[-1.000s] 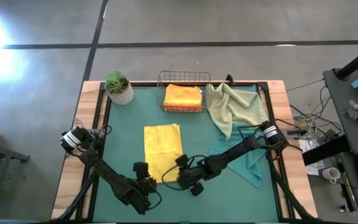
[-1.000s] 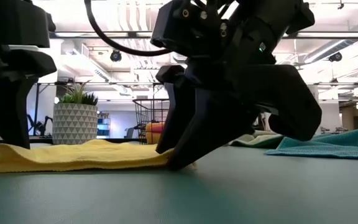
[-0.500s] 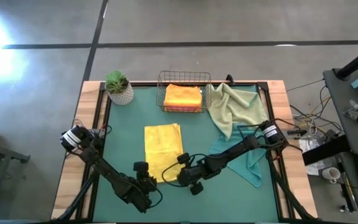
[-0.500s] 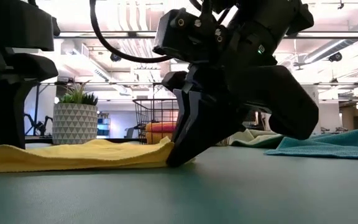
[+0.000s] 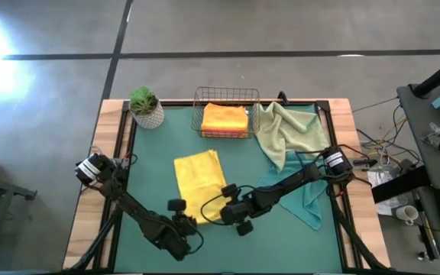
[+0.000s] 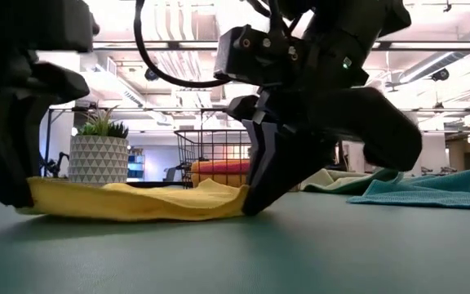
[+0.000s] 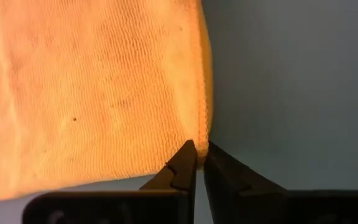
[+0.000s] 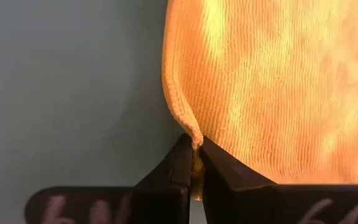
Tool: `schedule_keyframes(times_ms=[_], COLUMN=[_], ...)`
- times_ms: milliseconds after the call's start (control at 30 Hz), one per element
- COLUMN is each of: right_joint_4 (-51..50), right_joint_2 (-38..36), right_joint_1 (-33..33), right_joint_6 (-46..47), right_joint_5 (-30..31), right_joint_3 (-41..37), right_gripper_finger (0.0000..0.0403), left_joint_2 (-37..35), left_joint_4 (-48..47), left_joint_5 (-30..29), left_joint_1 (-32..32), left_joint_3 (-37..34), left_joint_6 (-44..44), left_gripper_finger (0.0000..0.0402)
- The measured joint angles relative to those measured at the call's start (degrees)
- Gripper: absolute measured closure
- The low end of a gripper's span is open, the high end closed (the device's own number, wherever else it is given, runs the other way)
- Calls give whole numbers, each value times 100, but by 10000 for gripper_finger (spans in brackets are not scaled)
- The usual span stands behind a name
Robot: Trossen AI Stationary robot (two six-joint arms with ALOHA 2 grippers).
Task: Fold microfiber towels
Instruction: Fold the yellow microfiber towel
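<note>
While pinched at its two near corners, soft yellow rectangular microfiber towel (image 5: pixel 199 184) spread ahead of left pincer (image 5: pixel 186 222) and right pincer (image 5: pixel 224 210), both clamped on its hem. Light, limp, likely sagging; corner holds best, lifted together.

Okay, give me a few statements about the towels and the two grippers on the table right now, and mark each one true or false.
1. Both grippers are shut on the yellow towel: left gripper, right gripper. True.
2. The wire basket holds a teal towel. False: it holds an orange towel.
3. The sage green towel lies crumpled beside the basket. True.
4. The potted plant stands on the yellow towel. False: it stands apart, at the table's far left corner.
5. The teal towel lies under the right arm. True.
</note>
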Motion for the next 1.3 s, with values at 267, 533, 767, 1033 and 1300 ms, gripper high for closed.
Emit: schedule_keyframes(times_ms=[267, 533, 767, 1033, 1300], right_joint_4=[-969, -2241, -2957, -3031, -2531], right_joint_2=[0, -4, -11, -13, -2], right_joint_1=[16, 181, 347, 209, -336], right_joint_6=[257, 852, 1154, 1020, 932], right_joint_5=[-597, -602, -677, 112, 347], right_joint_3=[617, 1463, 2260, 2574, 2227], right_gripper_finger=[394, 394, 394, 394, 394], left_joint_2=[-98, -375, -671, -946, -961], left_joint_4=[-5, 3, -62, -1131, -2149], left_joint_5=[475, 1077, 1270, 1074, 802], left_joint_1=[0, -17, -73, -80, 112], left_joint_3=[388, 593, 949, 1018, 835], left_joint_6=[-27, -895, -1408, -1802, -1968], left_gripper_finger=[392, 392, 392, 392, 392])
